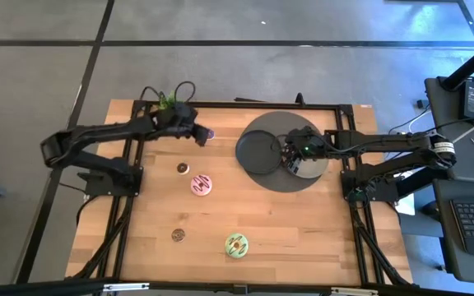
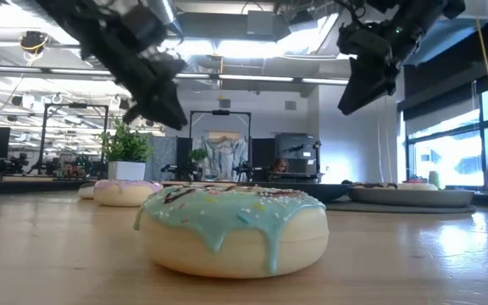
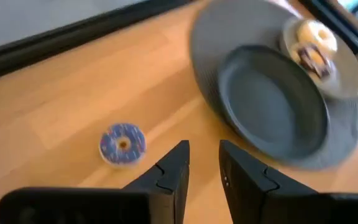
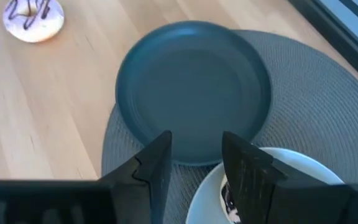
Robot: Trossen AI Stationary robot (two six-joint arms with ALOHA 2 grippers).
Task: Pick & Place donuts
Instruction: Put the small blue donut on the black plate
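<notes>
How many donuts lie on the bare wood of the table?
5: purple mini near the left pincer, brown mini and pink donut mid-table, another brown mini and green donut near the front edge. Others could be hidden.

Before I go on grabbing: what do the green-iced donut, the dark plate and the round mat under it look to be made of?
The green-iced donut looks like moulded plastic or foam: smooth, faintly glossy, with stiff sculpted drips. The dark plate seems matte ceramic or melamine, showing an even, dull sheen and a raised rim. The round mat looks woven fabric or vinyl, with fine ribbing. All judged from looks only.
</notes>
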